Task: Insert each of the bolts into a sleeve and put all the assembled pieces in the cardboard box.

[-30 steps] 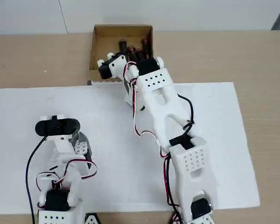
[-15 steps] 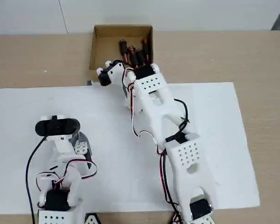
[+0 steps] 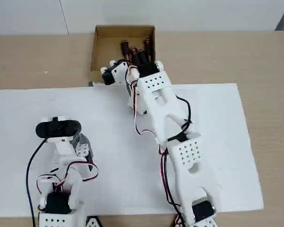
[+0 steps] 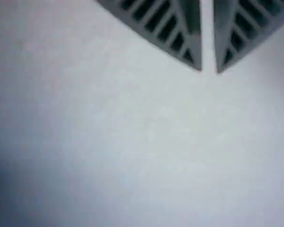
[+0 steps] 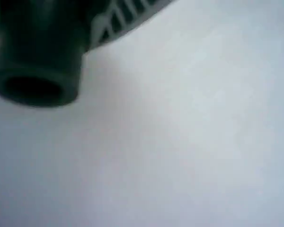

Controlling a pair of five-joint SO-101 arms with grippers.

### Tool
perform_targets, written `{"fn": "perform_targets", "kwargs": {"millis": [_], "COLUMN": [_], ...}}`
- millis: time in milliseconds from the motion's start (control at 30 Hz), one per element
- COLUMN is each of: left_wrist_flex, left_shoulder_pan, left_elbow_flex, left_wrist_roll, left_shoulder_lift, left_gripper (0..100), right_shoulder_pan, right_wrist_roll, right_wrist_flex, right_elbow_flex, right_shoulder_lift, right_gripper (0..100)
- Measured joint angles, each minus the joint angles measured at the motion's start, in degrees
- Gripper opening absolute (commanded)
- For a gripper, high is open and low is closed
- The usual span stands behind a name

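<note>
A dark sleeve (image 5: 38, 61) with a round hole at its end is seen close over the white sheet (image 5: 194, 142) in the right wrist view. It is pressed against a ribbed finger (image 5: 125, 16) of the right claw (image 3: 115, 74), and the claw is closed on it. In the high view this claw is found at the lower edge of the cardboard box (image 3: 106, 45), at the top middle of the frame. Several put-together pieces (image 3: 136, 51), dark with reddish ends, are laid side by side in the right part of the box. The right arm (image 3: 170, 113) is stretched from the bottom right of the frame up to the box. The left claw (image 4: 208, 70) is closed on nothing, with only a thin gap left between its two ribbed fingers (image 4: 175, 28), just above the sheet. The left arm (image 3: 61, 184) is folded at the lower left of the frame. The sheet is spread on the tan bench (image 3: 38, 56).
</note>
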Motion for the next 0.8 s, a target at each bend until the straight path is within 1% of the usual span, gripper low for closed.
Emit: {"fn": "perform_targets", "kwargs": {"millis": [133,300,467,533,800], "left_wrist_flex": [0.0,0.0,0.0,0.0,0.0], "left_shoulder_pan": [0.0,0.0,0.0,0.0,0.0], "left_elbow_flex": [0.0,0.0,0.0,0.0,0.0], "left_wrist_roll": [0.0,0.0,0.0,0.0,0.0], "left_shoulder_lift": [0.0,0.0,0.0,0.0,0.0], "left_gripper": [1,1,1,1,1], "right_shoulder_pan": [1.14,2.2,2.64,3.43,5.98], "right_wrist_roll": [-3.78,-4.75,-4.75,-5.8,-20.31], "right_wrist_flex": [1.23,1.67,1.67,1.67,1.67], "right_elbow_flex": [-5.63,-2.81,9.14,14.51,37.27], "right_shoulder_lift": [-1.05,-11.34,-23.74,-29.01,-51.34], "right_gripper": [0.3,0.3,0.3,0.3,0.6]}}
